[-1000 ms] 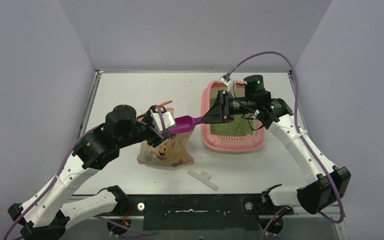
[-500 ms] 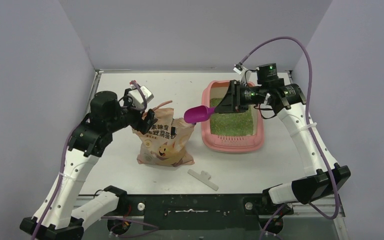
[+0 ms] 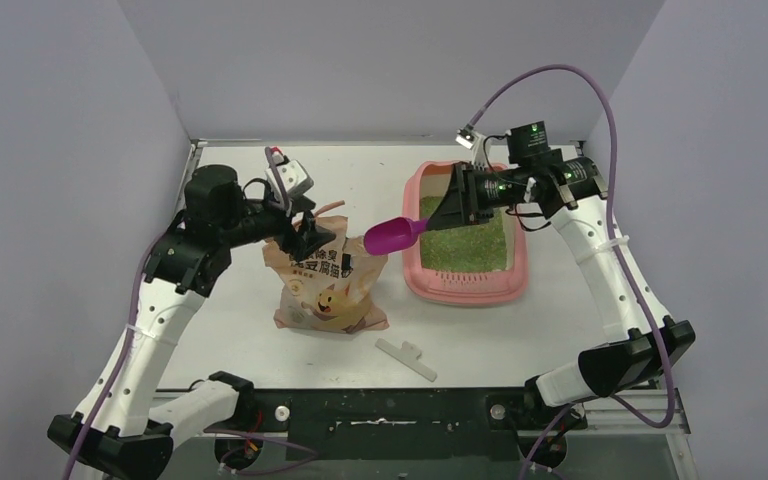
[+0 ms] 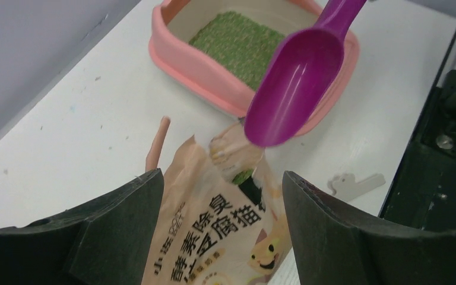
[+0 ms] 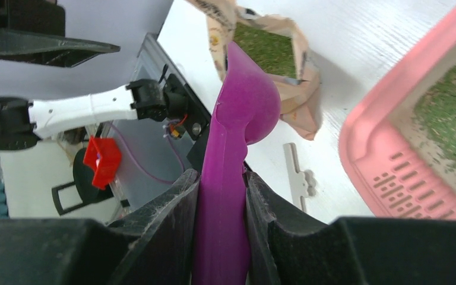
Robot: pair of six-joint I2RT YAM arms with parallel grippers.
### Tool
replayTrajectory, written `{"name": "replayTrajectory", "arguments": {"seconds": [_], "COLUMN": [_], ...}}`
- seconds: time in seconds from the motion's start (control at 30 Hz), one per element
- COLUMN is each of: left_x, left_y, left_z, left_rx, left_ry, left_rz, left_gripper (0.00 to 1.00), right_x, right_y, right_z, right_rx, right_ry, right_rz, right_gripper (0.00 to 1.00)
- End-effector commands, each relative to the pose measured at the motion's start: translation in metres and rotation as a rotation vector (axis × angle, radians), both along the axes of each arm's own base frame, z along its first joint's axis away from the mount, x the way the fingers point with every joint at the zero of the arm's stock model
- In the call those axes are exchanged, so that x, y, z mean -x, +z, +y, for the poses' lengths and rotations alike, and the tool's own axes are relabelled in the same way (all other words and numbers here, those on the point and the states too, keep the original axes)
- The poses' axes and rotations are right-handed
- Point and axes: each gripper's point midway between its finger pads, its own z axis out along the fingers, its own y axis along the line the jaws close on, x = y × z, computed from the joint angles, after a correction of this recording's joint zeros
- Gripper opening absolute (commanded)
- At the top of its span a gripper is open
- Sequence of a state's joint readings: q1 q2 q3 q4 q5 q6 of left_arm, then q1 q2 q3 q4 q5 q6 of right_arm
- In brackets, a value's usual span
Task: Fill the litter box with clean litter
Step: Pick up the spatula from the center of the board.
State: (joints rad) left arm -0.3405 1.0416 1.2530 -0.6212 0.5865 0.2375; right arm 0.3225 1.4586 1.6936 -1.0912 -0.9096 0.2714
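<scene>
Refill loop, scoop-loading step. The litter box (image 3: 465, 290) sits on the table (image 3: 240, 180) on the right arm's side. It holds a bed of green litter (image 3: 465, 245) that covers most of the floor, with bare strips along the walls, so I'd call it partly filled.

The right end effector (image 3: 438, 222) is clamped narrow on the handle of the magenta scoop (image 3: 392, 236). The scoop's bowl is empty and hangs off the box's left rim, just above the mouth of the litter bag (image 3: 325, 280).

The bag stands near the box's left side, apart from it. Its top is open and green granules show inside in the right wrist view. The left end effector (image 3: 305, 235) is spread wide either side of the bag's top, with gaps on both sides in the left wrist view. It isn't gripping anything.

The next move is probably to dip the scoop down into the bag mouth, then lift and swing it back over the box. The mouth is crumpled and not much wider than the bowl, so the entry needs a straight line. With nothing pinching the bag, the push could fold the lip or tip the bag.

There is room to work: bare table between box and bag, and more beyond the bag away from the box. A small white plastic piece (image 3: 406, 356) lies off the box's near-left corner, out of the scoop's path. The box's raised rim has to be cleared on the way back.
</scene>
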Motion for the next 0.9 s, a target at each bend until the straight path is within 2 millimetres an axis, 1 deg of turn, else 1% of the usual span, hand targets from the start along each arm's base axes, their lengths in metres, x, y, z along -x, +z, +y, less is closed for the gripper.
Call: {"name": "replayTrajectory", "arguments": {"seconds": [0.0,0.1,0.2,0.3,0.4,0.5,0.6,0.8,0.87], "left_x": [0.004,0.01,0.019,0.027,0.035,0.033,0.032,0.03,0.031], "left_y": [0.054,0.043,0.038,0.032,0.024,0.017,0.015,0.011,0.009], "left_z": [-0.039,-0.057,-0.072,-0.076,-0.079,-0.08,-0.083,-0.094,-0.097], "left_rx": [0.107,0.033,0.023,0.023,0.01,-0.021,-0.033,-0.051,-0.059], "left_ry": [-0.159,-0.214,-0.293,-0.34,-0.385,-0.379,-0.389,-0.396,-0.4], "left_rz": [-0.136,-0.128,-0.104,-0.083,-0.062,-0.058,-0.064,-0.074,-0.072], "left_gripper": [0.71,0.71,0.71,0.71,0.71,0.7,0.7,0.61,0.56], "right_x": [0.031,0.04,0.041,0.043,0.047,0.05,0.052,0.051,0.051], "right_y": [0.038,0.037,0.035,0.037,0.043,0.048,0.052,0.051,0.051], "right_z": [0.02,0.028,0.03,0.031,0.034,0.036,0.038,0.039,0.04], "right_rx": [-0.099,-0.093,-0.09,-0.1,-0.128,-0.157,-0.177,-0.186,-0.193], "right_ry": [0.169,0.204,0.205,0.216,0.235,0.253,0.264,0.262,0.261], "right_rz": [-0.13,-0.141,-0.143,-0.147,-0.154,-0.159,-0.157,-0.143,-0.141], "right_gripper": [0.0,0.0,0.0,0.0,0.0,0.0,0.0,0.0,0.0]}}
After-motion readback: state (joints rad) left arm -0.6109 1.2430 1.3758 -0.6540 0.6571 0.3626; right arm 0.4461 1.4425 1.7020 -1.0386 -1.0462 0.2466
